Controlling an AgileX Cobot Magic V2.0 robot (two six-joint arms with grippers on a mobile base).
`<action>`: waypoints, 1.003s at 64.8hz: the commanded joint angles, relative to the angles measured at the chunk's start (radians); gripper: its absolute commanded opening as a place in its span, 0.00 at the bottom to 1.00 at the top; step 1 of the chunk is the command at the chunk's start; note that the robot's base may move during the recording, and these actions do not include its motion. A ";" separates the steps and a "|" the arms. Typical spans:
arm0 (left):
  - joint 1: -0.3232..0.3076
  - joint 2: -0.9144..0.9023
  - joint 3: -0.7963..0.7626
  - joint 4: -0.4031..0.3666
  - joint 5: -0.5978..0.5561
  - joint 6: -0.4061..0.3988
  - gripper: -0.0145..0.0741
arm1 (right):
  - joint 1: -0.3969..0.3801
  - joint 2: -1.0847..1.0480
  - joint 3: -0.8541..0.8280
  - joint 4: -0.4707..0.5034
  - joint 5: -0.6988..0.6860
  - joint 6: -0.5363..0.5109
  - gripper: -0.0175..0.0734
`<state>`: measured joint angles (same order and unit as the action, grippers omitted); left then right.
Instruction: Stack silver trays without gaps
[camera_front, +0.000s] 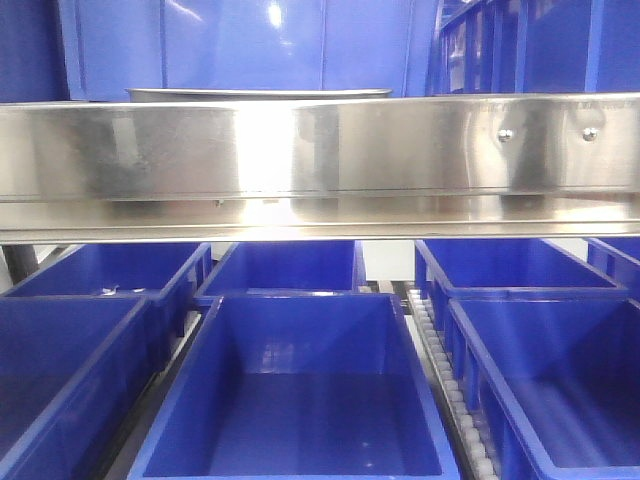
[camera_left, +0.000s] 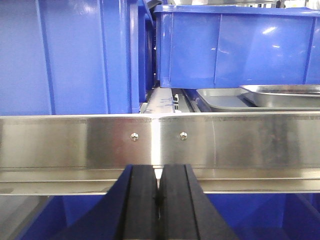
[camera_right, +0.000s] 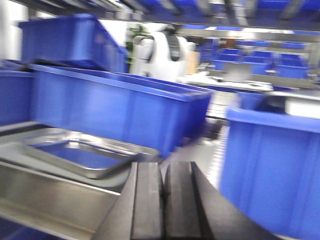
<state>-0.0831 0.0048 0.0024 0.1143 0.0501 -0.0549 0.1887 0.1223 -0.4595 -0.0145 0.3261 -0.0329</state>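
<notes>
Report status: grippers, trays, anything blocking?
Left gripper shut, empty, below the steel rail. Right gripper shut, empty. Silver trays behind the rail, one overlapping the other, untouched. Blue bins crowd both sides.

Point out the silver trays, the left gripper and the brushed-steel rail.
silver trays (camera_left: 280, 95), left wrist view, on the upper tray's shiny rim.
left gripper (camera_left: 159, 200), left wrist view, at the seam between its black fingers.
brushed-steel rail (camera_front: 320, 150), front view, on its flat face.

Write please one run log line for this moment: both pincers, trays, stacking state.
left pincer: shut, empty, below rail | right pincer: shut, empty | silver trays: overlapping behind rail, not nested flush | stack: not done
</notes>
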 joint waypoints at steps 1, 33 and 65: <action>0.001 -0.005 -0.002 0.003 -0.013 -0.006 0.15 | -0.087 -0.004 0.058 0.034 -0.097 -0.003 0.11; 0.001 -0.005 -0.002 0.003 -0.013 -0.006 0.15 | -0.258 -0.097 0.460 0.159 -0.403 -0.003 0.11; 0.001 -0.005 -0.002 0.003 -0.013 -0.006 0.15 | -0.258 -0.122 0.460 0.122 -0.244 -0.003 0.11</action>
<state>-0.0831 0.0048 0.0024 0.1143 0.0501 -0.0549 -0.0653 0.0074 0.0000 0.1197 0.0847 -0.0329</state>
